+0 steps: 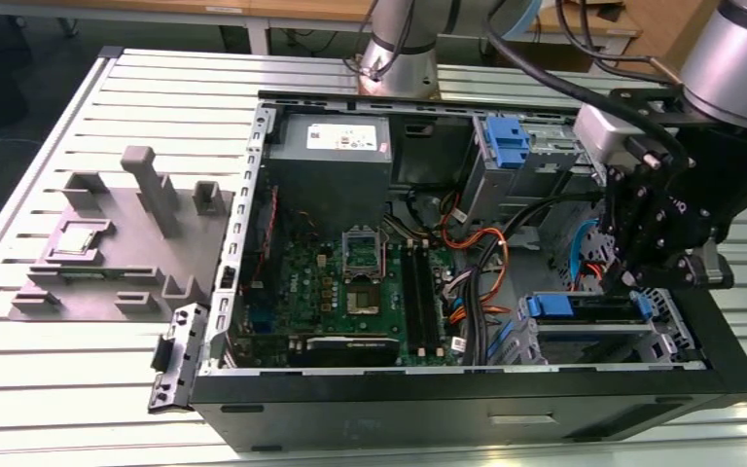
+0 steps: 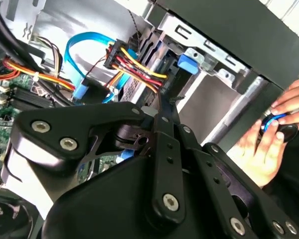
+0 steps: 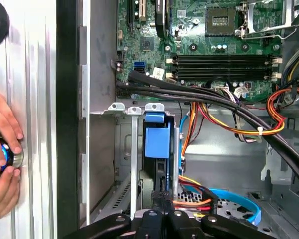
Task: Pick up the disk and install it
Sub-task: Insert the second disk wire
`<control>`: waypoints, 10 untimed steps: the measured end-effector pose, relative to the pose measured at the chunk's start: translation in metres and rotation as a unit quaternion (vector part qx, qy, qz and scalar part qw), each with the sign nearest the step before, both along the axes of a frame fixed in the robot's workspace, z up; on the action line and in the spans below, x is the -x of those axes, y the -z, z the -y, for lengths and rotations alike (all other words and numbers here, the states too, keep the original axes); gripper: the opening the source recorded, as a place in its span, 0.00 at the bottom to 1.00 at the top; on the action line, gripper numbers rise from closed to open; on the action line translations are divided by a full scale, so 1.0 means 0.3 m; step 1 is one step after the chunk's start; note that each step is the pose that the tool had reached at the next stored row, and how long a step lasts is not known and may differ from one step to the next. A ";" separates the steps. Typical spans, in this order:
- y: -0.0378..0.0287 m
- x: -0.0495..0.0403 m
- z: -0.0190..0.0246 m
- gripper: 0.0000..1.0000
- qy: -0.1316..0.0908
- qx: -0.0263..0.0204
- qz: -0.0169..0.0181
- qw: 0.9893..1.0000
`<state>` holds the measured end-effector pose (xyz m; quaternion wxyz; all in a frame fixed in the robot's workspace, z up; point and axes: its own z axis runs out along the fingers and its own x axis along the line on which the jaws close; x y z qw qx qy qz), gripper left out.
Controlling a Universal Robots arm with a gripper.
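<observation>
The end effector hangs inside the open computer case, and it is clenched. Just below it, the disk appears already seated in the drive cage, so the installing seems almost finished.

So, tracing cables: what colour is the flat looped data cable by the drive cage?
Light blue data cable, clearest in the second wrist view.
</observation>
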<state>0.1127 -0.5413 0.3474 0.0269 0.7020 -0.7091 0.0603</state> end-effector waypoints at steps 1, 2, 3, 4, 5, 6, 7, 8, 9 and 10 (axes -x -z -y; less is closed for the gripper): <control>-0.013 0.000 -0.001 0.11 0.000 0.000 0.000 1.000; -0.025 0.000 -0.003 0.11 0.000 0.000 0.000 1.000; -0.037 0.000 -0.006 0.11 0.000 0.000 0.000 1.000; -0.066 0.000 -0.018 0.11 0.000 0.000 0.000 1.000; -0.069 0.000 -0.023 0.11 0.000 0.000 0.000 1.000; -0.072 0.000 -0.028 0.11 0.000 0.000 0.000 1.000; -0.075 0.000 -0.035 0.11 0.000 0.000 0.000 1.000; -0.077 0.000 -0.041 0.11 0.000 0.001 0.000 1.000; -0.078 0.000 -0.049 0.11 0.000 0.001 0.000 1.000; -0.080 0.000 -0.057 0.11 0.000 0.001 0.000 1.000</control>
